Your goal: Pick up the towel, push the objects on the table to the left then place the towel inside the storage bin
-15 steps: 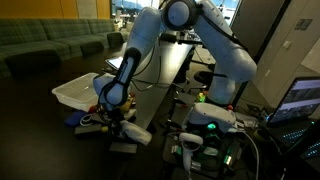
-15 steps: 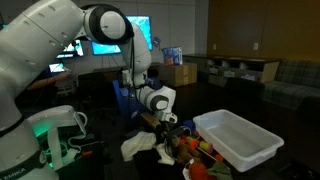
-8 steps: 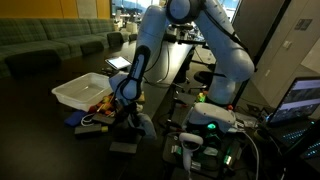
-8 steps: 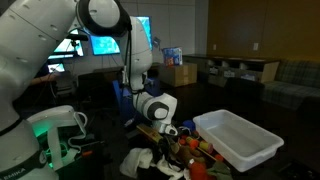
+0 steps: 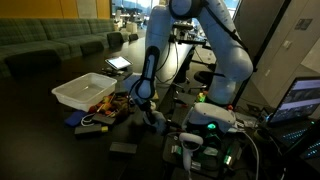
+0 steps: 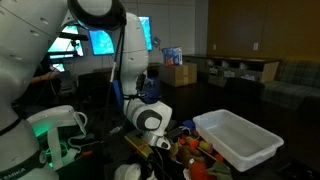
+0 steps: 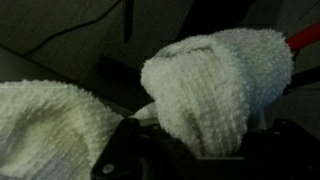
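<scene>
My gripper [image 5: 147,110] is shut on the white towel [image 5: 157,121] and holds it low just past the dark table's edge, to the right of the pile of small objects [image 5: 100,112]. In the other exterior view the gripper [image 6: 150,146] sits left of the objects [image 6: 196,149], with the towel [image 6: 128,171] hanging below it at the bottom edge. In the wrist view the towel [image 7: 205,80] bunches up between the dark fingers [image 7: 200,152] and fills most of the picture. The white storage bin [image 5: 68,95] [image 6: 243,147] stands open beyond the pile.
A flat dark object [image 5: 123,147] lies on the table in front of the pile. The robot base and lit electronics [image 5: 210,125] stand to the right. A red item [image 7: 305,38] shows at the wrist view's right edge. Sofas line the back.
The arm has carried the towel away from the pile, toward the robot base, rightward in one exterior view and left and down in the other. The pile and bin stay in place.
</scene>
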Tool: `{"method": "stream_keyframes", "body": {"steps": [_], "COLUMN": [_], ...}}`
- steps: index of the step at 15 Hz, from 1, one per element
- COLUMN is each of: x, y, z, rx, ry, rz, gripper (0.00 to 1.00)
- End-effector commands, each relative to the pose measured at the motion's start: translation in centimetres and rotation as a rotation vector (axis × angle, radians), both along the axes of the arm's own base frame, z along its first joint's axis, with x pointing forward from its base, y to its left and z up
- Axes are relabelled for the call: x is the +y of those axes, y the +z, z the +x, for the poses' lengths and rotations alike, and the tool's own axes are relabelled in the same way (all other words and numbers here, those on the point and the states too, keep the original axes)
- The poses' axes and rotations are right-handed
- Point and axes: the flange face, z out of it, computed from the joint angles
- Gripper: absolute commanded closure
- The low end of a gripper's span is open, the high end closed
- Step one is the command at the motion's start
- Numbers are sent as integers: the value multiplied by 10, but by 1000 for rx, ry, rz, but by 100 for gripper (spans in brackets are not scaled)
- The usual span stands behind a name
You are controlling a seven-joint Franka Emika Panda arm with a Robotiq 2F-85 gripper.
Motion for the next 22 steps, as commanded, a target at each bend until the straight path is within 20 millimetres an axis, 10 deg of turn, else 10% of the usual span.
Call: {"method": "stream_keyframes", "body": {"steps": [1,22], "x": [13,204], "y": [1,32], "z": [-27,-86], "rx": [4,23], "ry": [16,344], "rz": [30,326], "gripper": [90,88]}}
